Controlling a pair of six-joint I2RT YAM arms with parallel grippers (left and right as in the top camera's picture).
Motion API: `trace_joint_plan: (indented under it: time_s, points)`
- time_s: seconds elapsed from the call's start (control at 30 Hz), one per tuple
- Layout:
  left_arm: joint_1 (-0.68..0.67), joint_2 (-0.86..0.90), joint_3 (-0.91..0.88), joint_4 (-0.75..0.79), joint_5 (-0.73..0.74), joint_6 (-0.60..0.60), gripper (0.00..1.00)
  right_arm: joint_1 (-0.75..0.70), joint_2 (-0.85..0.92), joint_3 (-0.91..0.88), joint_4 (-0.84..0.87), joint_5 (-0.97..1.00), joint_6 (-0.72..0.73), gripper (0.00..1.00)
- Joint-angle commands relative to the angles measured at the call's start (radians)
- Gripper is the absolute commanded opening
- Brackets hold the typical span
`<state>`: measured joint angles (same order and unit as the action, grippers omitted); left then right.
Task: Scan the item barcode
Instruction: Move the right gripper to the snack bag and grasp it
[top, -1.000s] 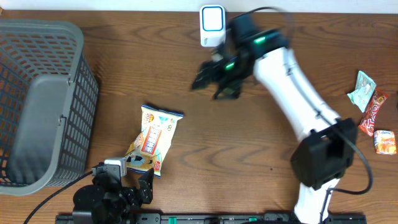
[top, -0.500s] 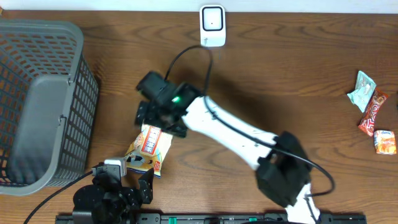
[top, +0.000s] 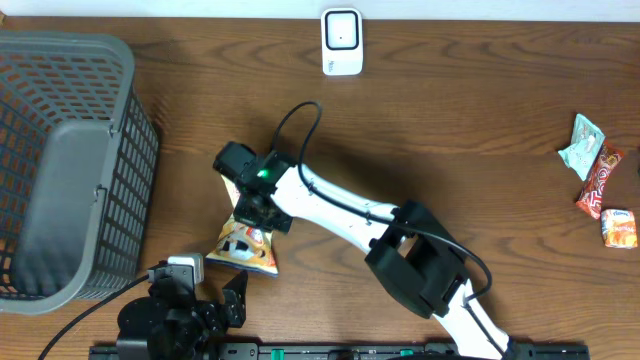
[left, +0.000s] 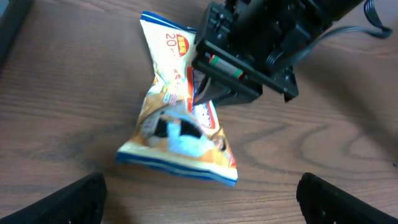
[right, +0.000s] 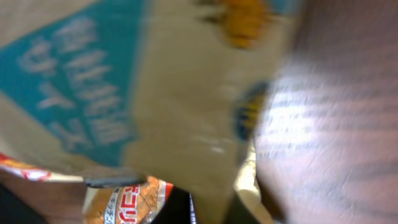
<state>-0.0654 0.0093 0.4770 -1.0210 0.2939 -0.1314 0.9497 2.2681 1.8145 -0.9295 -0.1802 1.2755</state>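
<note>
Snack bag (top: 248, 250): on the bench (top: 480, 110), front-left area. It sits just ahead of my left claw (top: 200, 290) and to the right of the grey basket (top: 130, 170), not touching the basket. The wrapper is orange and cream with a blue edge along one end, printed face up. The bag is cinched at its waist, so it reads as an hourglass in the left wrist view.

Right claw (top: 252, 208): down on the bag, fingers pressed together with the wrapper pinched between them at about mid-length. The left wrist view shows the black fingers biting into the waist of the wrapper. The right wrist view is filled with blurred wrapper, white lettering on blue, and wood grain to one side; too close to read. I cannot tell whether the bag is resting on the wood or raised off it.

Left claw: spread wide, nothing between the fingers, at the near edge of the bench, apart from the bag.

Scanner (top: 341, 41): white, upright at the far edge, centre, well apart from the bag.

Three small wrapped snacks (top: 598, 180) lie at the far right of the bench.
</note>
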Motion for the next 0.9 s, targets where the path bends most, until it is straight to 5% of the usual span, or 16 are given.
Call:
trace_joint_plan:
  time_s: [0.0, 0.17, 0.3, 0.53, 0.6, 0.77, 0.87]
  points:
    - [0.002, -0.005, 0.005, 0.002, 0.013, -0.005, 0.98, -0.039, 0.019, -0.005, -0.01, 0.093, -0.108, 0.01]
    - [0.002, -0.005, 0.005, 0.002, 0.013, -0.005, 0.97, -0.105, 0.019, -0.005, -0.169, 0.062, -0.322, 0.01]
    - [0.002, -0.005, 0.005, 0.002, 0.013, -0.005, 0.98, -0.191, 0.019, -0.005, -0.279, -0.019, -0.644, 0.01]
    - [0.002, -0.005, 0.005, 0.002, 0.013, -0.005, 0.98, -0.322, 0.014, 0.002, -0.467, 0.286, -0.787, 0.01]
    - [0.002, -0.005, 0.005, 0.002, 0.013, -0.005, 0.98, -0.343, -0.004, 0.019, -0.491, 0.286, -0.843, 0.11]
    - [0.002, -0.005, 0.005, 0.002, 0.013, -0.005, 0.98, -0.371, -0.116, 0.041, -0.509, 0.276, -0.892, 0.79]
    - [0.002, -0.005, 0.005, 0.002, 0.013, -0.005, 0.98, -0.373, -0.201, 0.041, -0.532, 0.231, -0.893, 0.88]
